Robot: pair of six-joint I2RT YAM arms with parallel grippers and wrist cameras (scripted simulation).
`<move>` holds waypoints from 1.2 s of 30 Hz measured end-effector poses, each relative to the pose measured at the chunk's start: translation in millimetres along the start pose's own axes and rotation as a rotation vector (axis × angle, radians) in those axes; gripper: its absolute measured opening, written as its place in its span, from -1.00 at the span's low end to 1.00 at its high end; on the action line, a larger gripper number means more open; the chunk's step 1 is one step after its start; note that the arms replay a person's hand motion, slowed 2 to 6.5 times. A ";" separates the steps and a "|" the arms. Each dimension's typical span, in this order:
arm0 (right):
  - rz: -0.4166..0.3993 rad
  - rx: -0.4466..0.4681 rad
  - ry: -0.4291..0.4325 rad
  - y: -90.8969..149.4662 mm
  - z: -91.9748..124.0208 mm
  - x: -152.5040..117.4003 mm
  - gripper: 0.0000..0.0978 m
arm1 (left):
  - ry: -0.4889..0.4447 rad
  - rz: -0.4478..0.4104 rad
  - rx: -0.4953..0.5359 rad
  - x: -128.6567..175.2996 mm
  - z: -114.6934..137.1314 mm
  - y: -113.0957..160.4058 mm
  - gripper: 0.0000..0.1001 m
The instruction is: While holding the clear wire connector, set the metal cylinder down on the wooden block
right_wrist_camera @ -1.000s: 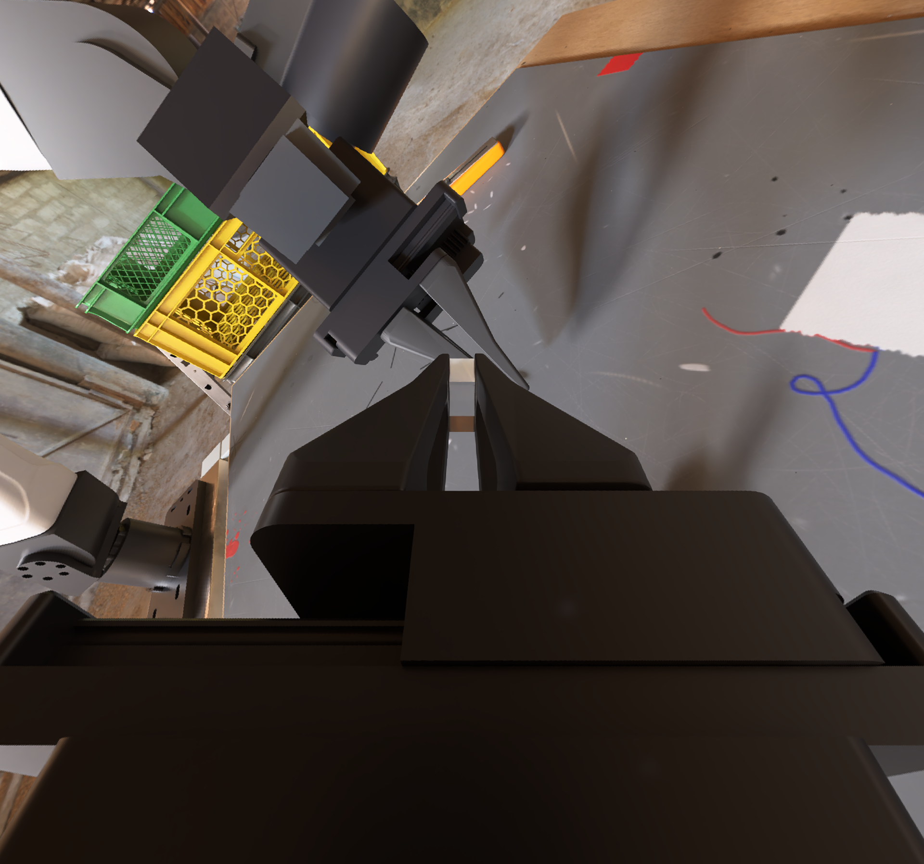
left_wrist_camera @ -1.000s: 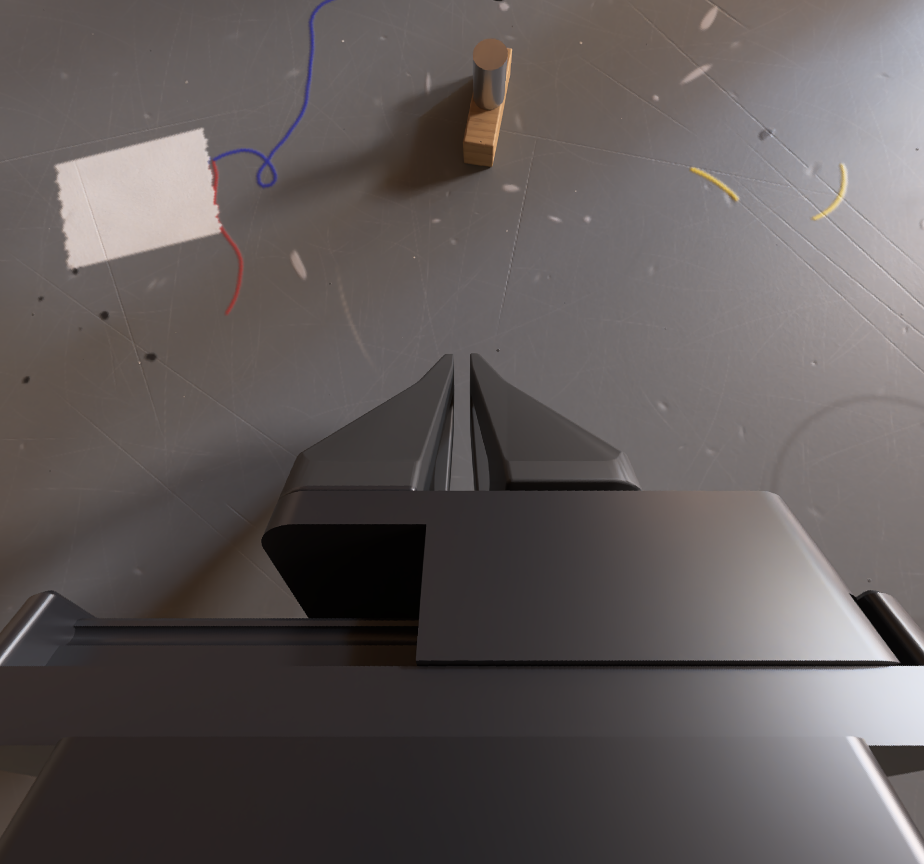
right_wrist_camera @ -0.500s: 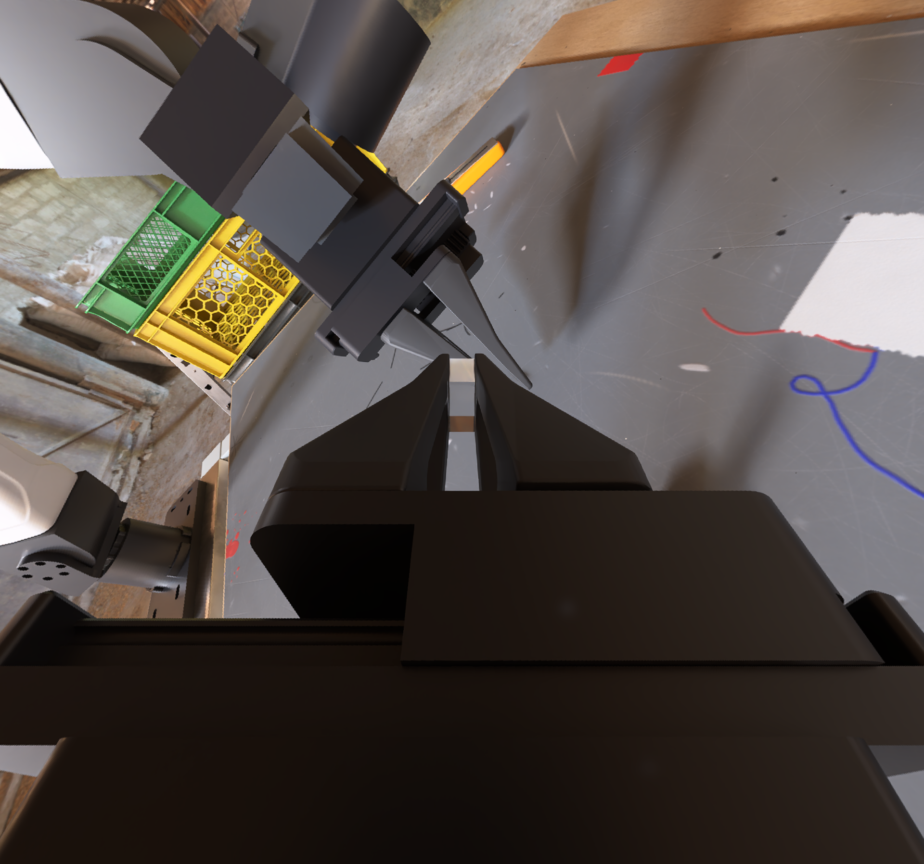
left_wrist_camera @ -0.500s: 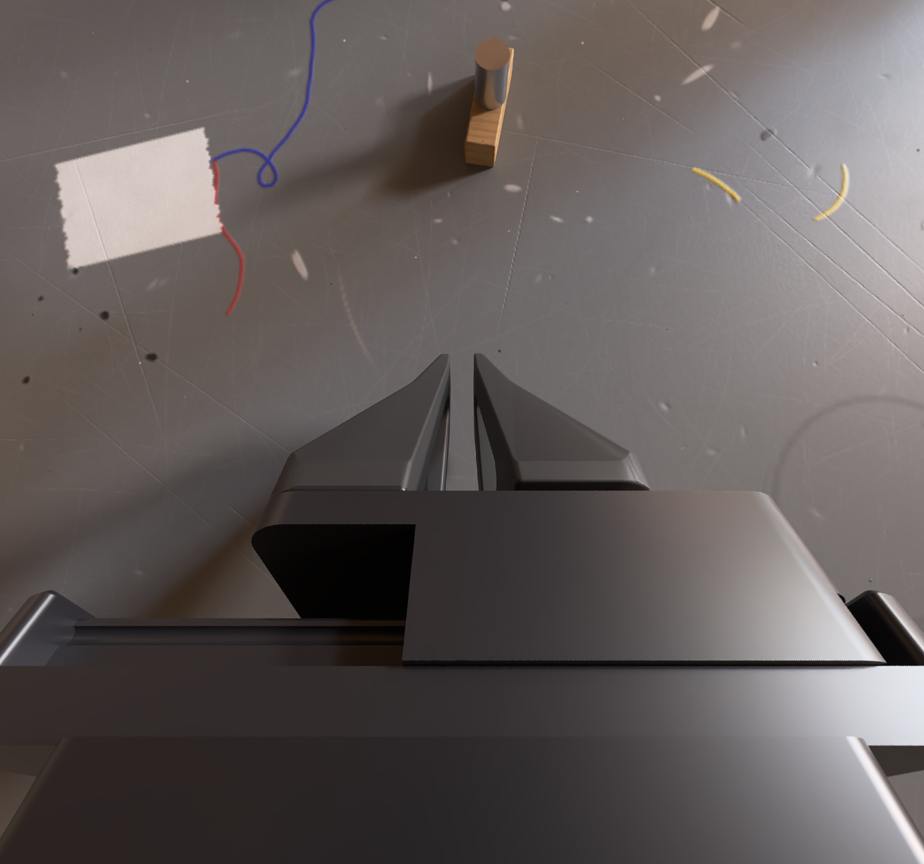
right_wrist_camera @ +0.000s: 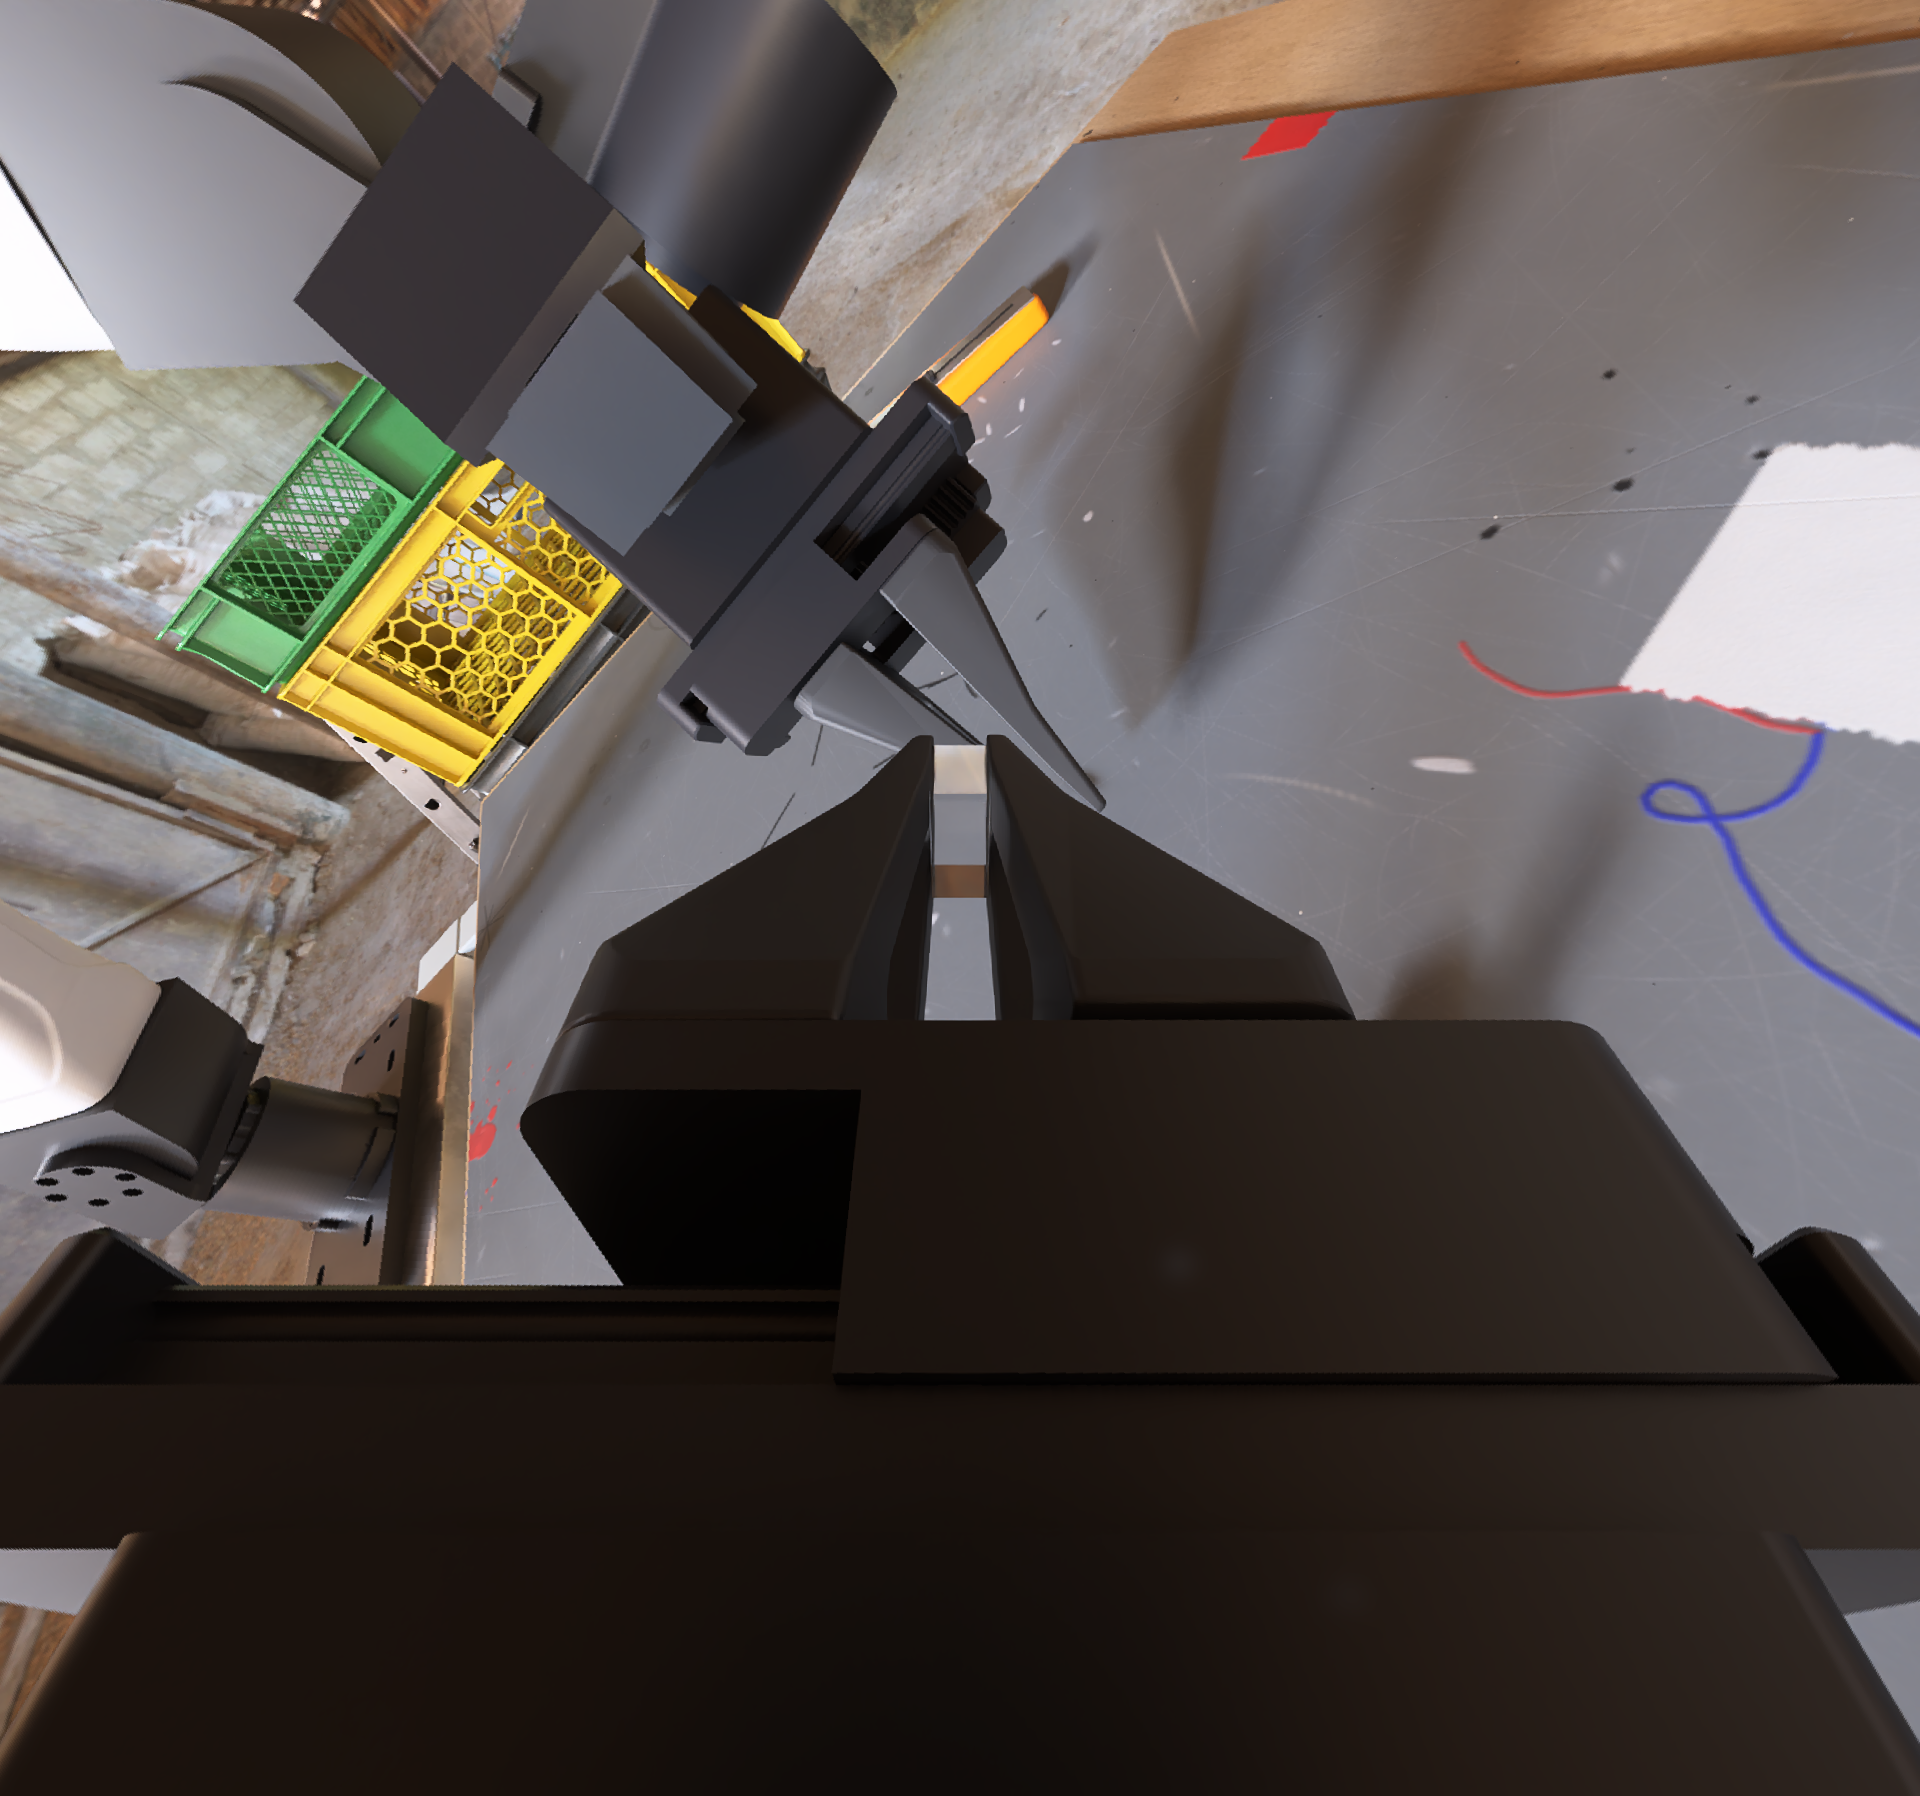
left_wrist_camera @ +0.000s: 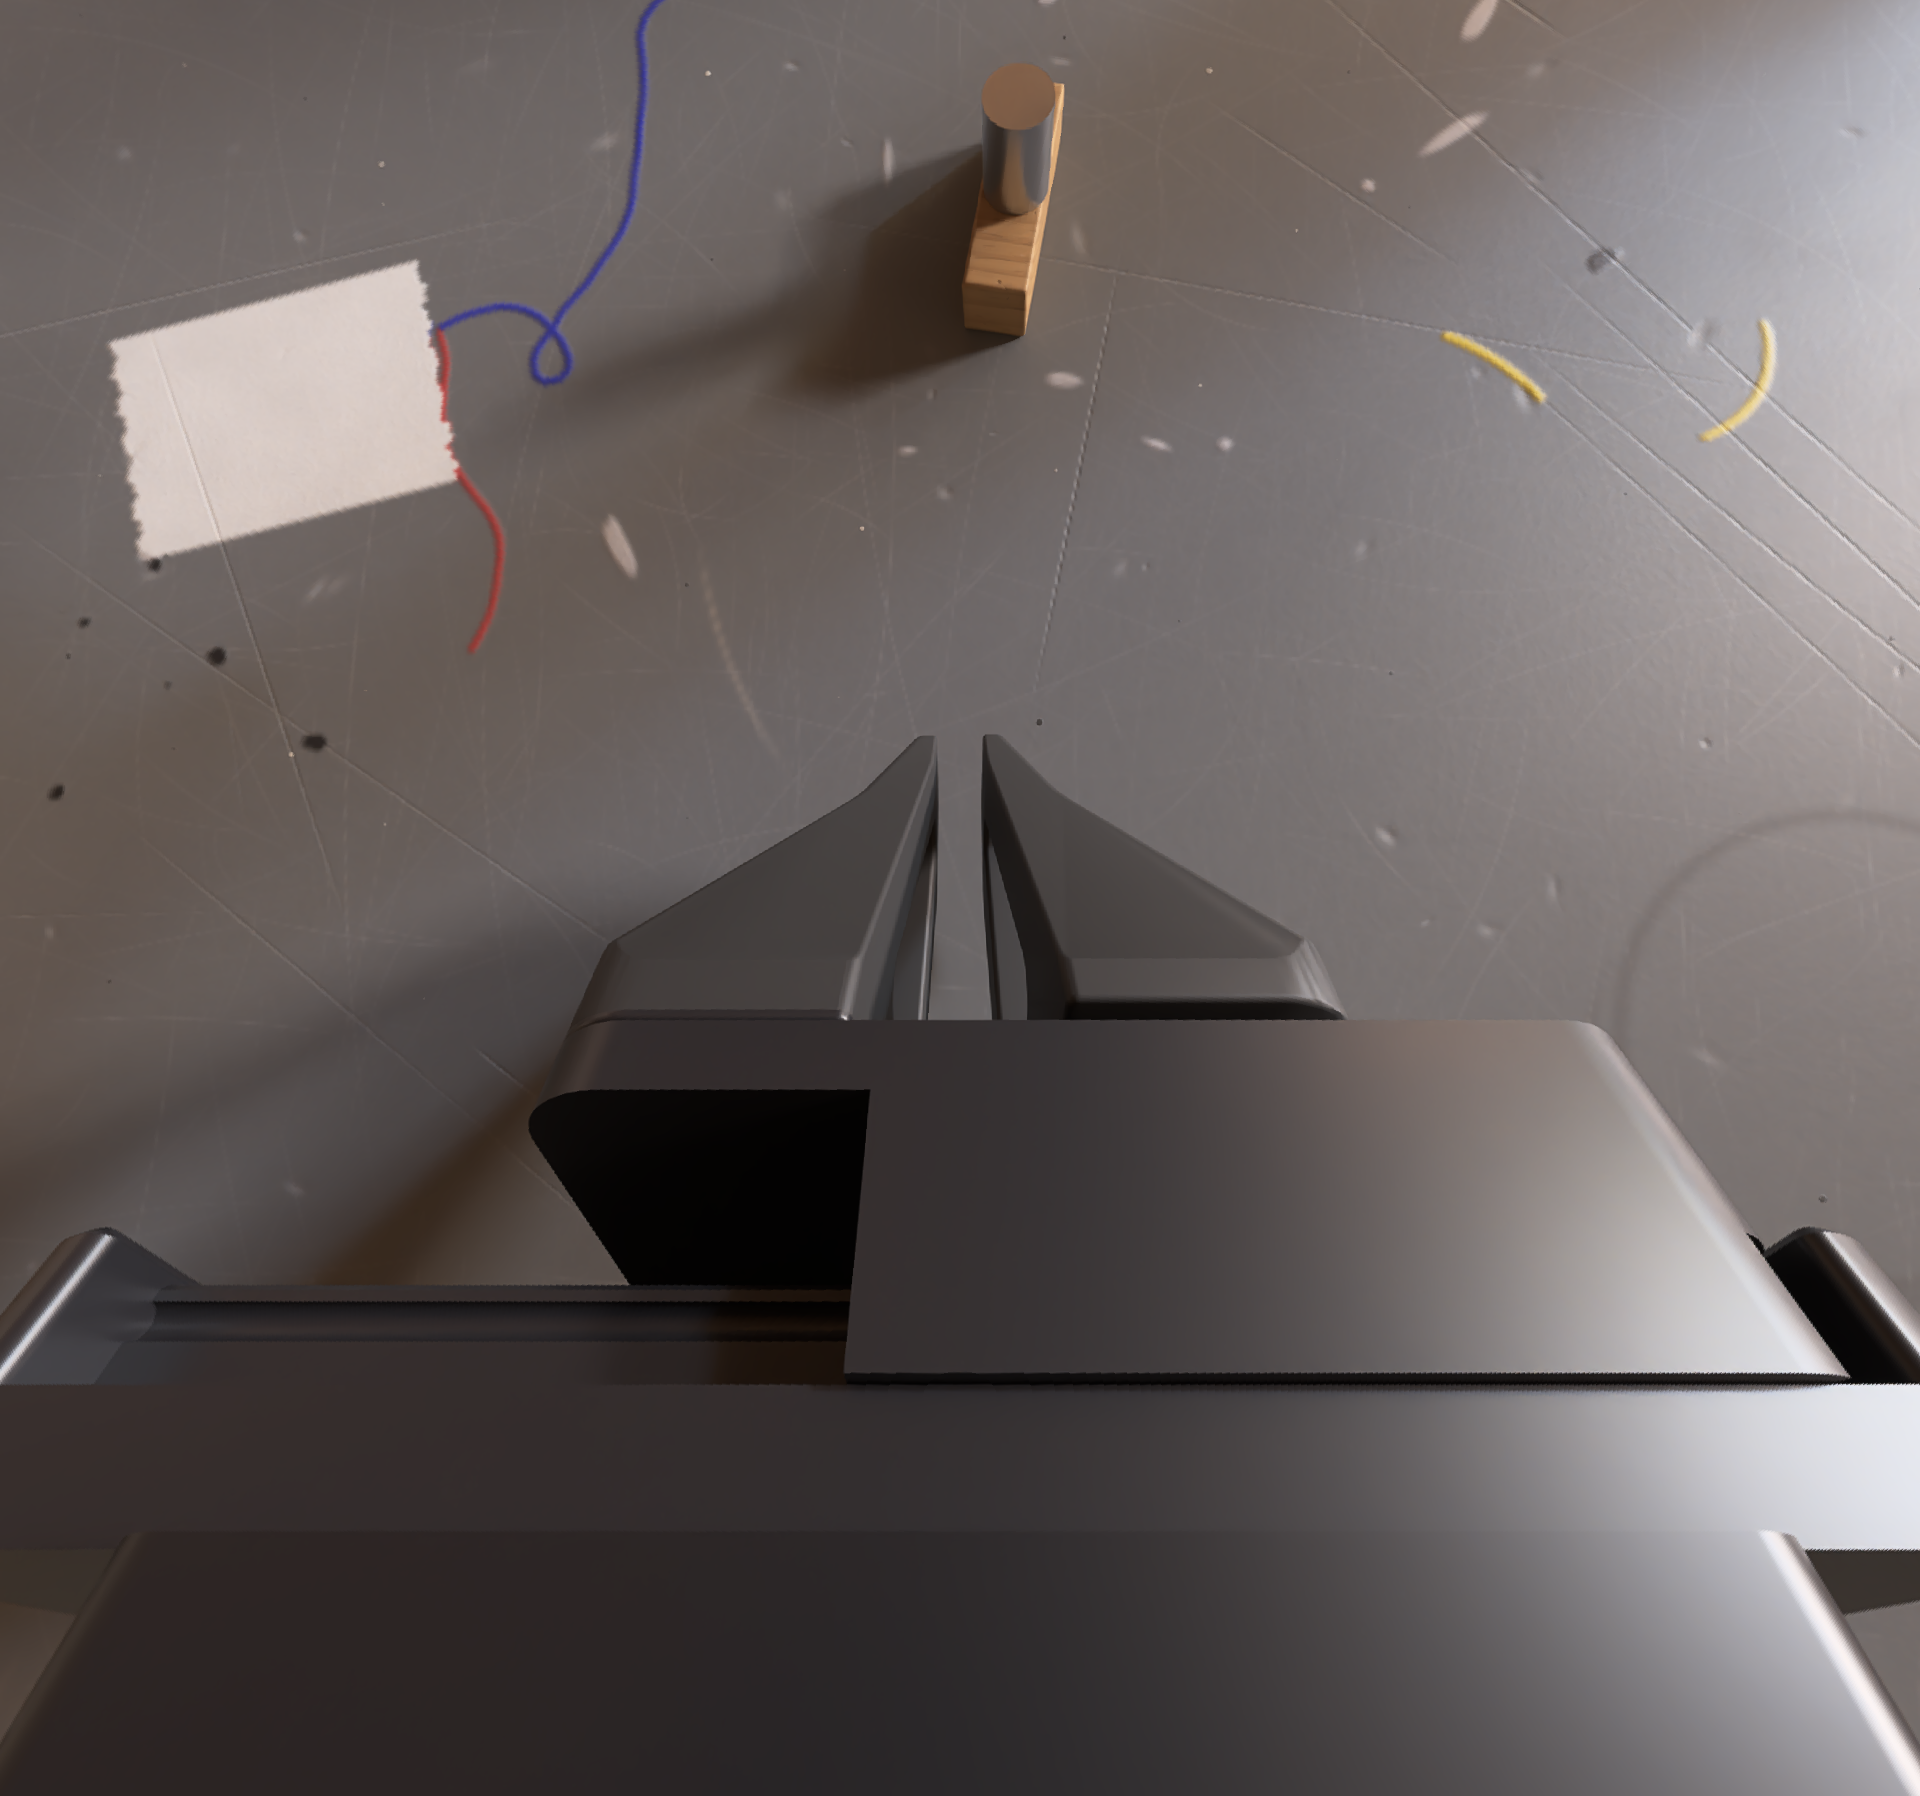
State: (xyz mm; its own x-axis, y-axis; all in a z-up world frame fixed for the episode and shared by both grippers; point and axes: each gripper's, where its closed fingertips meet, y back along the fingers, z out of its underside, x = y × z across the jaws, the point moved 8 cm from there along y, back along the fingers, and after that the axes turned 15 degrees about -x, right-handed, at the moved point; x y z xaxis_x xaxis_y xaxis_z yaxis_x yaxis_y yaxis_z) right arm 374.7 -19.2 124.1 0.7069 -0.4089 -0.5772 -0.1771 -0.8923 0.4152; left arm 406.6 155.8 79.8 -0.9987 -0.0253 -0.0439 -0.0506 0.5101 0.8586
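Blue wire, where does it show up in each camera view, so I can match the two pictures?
Left wrist view: the blue wire runs from the top edge down the upper left and ends in a small loop.
Right wrist view: the blue wire lies at the right edge, its loop at mid height, its tail running off lower right.
Shared landmark: the white paper patch, which the wire's looped end meets in both.

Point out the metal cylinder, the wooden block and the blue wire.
metal cylinder [left_wrist_camera: 1013,151], left wrist view, on its curved side.
wooden block [left_wrist_camera: 1004,276], left wrist view, on its top face.
blue wire [left_wrist_camera: 636,136], left wrist view, mid-length.
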 end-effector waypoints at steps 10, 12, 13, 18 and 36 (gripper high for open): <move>0.000 0.001 0.003 0.3 -0.5 -0.5 -0.83 | -0.011 0.001 -0.002 0.9 0.0 -0.4 -0.94; 0.000 0.001 0.003 0.4 -0.6 -0.6 -0.83 | -0.011 0.001 -0.003 0.9 -0.1 -0.4 -0.94; 0.000 0.002 0.004 0.4 -0.7 -0.7 -0.83 | -0.011 0.001 -0.003 0.9 0.0 -0.4 -0.94; 0.000 0.002 0.004 0.6 -0.9 -0.9 -0.83 | -0.010 0.004 -0.003 1.4 0.1 -0.4 -0.94; 0.000 -0.009 0.003 -0.6 -0.2 -1.1 -0.83 | -0.015 0.003 -0.006 1.5 0.2 -0.7 -0.94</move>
State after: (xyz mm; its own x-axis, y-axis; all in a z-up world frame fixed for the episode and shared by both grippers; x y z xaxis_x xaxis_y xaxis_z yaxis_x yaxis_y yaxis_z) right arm 374.2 -18.1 124.7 0.7090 -0.4086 -0.5748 -0.1711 -0.8903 0.4220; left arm 405.1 155.6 79.0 -0.9988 -0.0110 -0.0485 -0.0474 0.5054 0.8616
